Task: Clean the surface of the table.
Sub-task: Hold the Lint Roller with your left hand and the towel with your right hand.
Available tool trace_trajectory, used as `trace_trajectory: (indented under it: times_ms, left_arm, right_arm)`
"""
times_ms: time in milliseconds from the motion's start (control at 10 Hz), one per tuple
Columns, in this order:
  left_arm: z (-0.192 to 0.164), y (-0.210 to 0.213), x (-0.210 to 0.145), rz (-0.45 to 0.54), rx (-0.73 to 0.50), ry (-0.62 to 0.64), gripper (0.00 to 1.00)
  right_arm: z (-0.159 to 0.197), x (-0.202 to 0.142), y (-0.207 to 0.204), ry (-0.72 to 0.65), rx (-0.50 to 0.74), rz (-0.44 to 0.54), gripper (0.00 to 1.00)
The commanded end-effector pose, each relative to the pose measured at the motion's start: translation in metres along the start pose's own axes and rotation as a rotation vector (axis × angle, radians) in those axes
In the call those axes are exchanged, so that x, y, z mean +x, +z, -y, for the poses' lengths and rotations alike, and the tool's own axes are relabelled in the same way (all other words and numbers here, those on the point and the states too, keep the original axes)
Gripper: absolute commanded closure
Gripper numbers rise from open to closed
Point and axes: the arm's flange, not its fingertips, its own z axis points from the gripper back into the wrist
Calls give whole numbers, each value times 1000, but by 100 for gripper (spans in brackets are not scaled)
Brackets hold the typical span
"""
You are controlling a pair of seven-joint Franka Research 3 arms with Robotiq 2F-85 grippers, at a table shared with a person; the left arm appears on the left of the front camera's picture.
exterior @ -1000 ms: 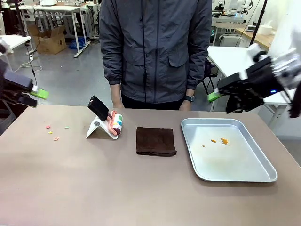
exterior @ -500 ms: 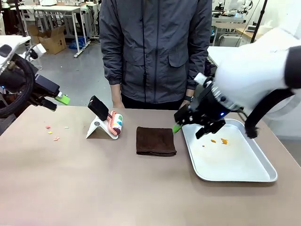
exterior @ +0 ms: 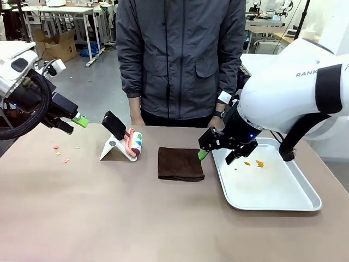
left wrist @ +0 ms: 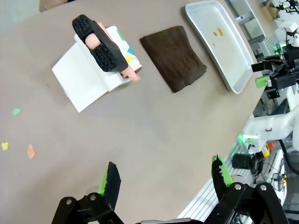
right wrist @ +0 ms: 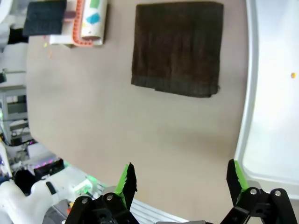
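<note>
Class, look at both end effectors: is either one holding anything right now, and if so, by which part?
Nothing is held. The left end effector and the right end effector are both open and empty.

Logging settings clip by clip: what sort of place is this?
Likely a robotics lab: white worktables behind, a cardboard box on the bare floor, a person standing at the table.

Front view: grey capitals "RANK" on the white rounded shell of the right robot arm (exterior: 289,90), high up near the picture's right edge. Any letters before or after can't be made out.

White lint roll with coloured patches on its wrapper (exterior: 136,143): print too small to read. Nothing else legible.
</note>
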Motion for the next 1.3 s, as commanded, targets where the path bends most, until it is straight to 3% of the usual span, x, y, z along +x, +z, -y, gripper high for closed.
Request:
trace_trajectory:
  times_ms: [0,200,400,600,1000,1200]
  left_arm:
    - [-1,3,-1,6,4,-8,0]
    - [0,1,0,2,1,0,0]
    - [2,-11,44,-19,12,78,0]
    - [-6,-23,78,-53,39,169,0]
    - [-32,-56,122,-63,73,358,0]
    - [-52,-84,135,-85,80,411,0]
  right_arm:
    - [-5,-6,-7,10,-14,0,0]
    - [-3,-3,-3,9,0,-8,0]
    - [-35,40,-18,39,9,8,0]
    - [-45,71,-45,-101,-61,18,0]
    - [-64,98,-85,-72,-112,-14,0]
    - [-64,110,-102,-118,-139,-79,0]
